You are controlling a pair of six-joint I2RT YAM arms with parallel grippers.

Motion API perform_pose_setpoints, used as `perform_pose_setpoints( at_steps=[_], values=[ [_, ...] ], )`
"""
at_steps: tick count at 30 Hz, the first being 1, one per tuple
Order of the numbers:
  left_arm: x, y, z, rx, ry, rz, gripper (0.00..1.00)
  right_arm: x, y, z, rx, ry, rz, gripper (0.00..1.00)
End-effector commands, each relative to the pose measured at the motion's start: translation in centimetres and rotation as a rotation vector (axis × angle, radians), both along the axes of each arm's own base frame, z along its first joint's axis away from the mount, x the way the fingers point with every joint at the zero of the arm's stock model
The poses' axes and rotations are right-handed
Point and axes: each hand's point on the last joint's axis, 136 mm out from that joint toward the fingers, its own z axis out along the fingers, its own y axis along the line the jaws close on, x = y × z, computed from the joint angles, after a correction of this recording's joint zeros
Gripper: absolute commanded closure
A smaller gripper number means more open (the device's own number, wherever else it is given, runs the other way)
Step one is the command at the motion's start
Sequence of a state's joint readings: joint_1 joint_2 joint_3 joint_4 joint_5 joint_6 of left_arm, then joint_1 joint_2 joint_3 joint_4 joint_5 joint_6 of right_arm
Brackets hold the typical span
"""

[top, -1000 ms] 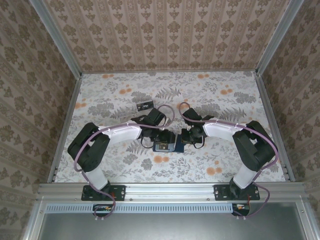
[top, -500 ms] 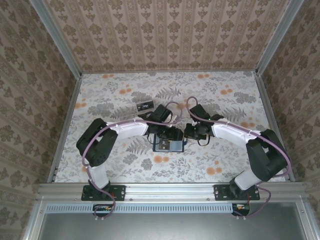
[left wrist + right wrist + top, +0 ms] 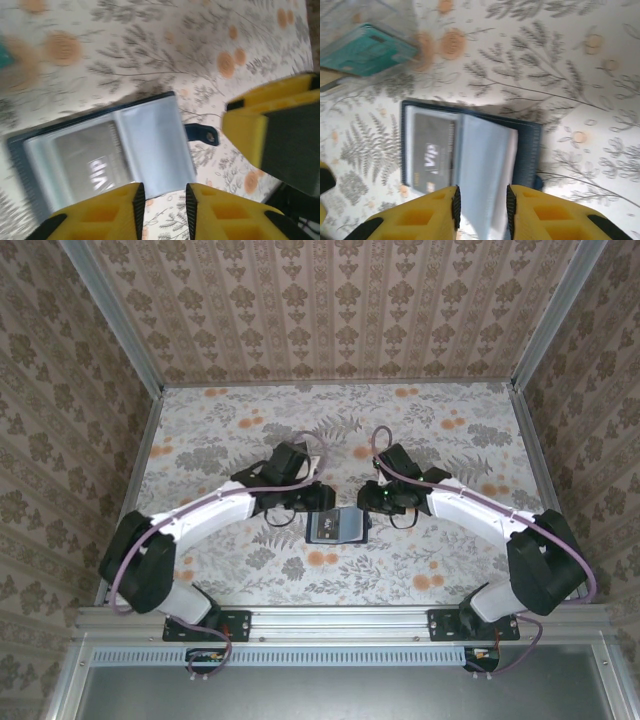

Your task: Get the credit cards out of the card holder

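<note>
Currently the card holder [image 3: 337, 527] lies open and flat on the floral table [image 3: 450, 440], at mid-width and somewhat nearer the near edge than the far wall. We note both arms reaching inward to it, one from each side.

Left gripper [image 3: 162, 192]: it hovers over the holder's left side. In the left wrist view its yellow jaws stand a little apart. The holder's edge and bare cloth show through the gap and nothing is pinched, so we record it as released.

Right gripper [image 3: 481, 195]: it hovers at the holder's right side. Its jaws also have a narrow gap. The pale inner leaf [image 3: 487, 165] spreads wider than that gap and passes beneath the fingers, so we log nothing grasped. One of its yellow fingers [image 3: 260, 135] shows in the left wrist view, just beside the small navy closing tab [image 3: 202, 134], which sticks out from the holder's right edge.

Credit card [image 3: 432, 152]: we see one, dark grey with pale "Vip" lettering, seated in the slot of the holder's left half. We cannot tell whether more cards sit behind the pale leaf.

Elsewhere: a clear tray [image 3: 395, 22] holding a flat teal item [image 3: 365, 50] sits apart from the holder, seen in the right wrist view.
</note>
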State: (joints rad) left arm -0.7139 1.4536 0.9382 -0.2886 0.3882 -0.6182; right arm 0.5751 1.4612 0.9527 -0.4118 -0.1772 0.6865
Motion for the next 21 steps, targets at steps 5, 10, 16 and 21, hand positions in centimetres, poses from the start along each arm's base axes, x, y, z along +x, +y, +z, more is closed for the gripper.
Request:
perform_pose_setpoints(
  at_steps=[5, 10, 16, 21],
  values=[
    [-0.2, 4.4, -4.5, 0.094, 0.072, 0.109, 0.89, -0.8, 6.7, 2.6, 0.149, -0.008, 0.113, 0.69],
    [-0.1, 3.2, -5.5, 0.072, 0.096, 0.096, 0.99, -1.3, 7.2, -0.5, 0.168, 0.086, 0.085, 0.78],
    [-0.2, 2.3, -7.0, 0.091, 0.117, 0.076, 1.0, -1.9, 7.1, -3.7, 0.206, 0.178, 0.063, 0.84],
    [-0.5, 2.6, -8.7, 0.13, 0.149, 0.077, 1.0, -2.2, 6.3, -5.3, 0.2, 0.221, 0.043, 0.83]
  ],
)
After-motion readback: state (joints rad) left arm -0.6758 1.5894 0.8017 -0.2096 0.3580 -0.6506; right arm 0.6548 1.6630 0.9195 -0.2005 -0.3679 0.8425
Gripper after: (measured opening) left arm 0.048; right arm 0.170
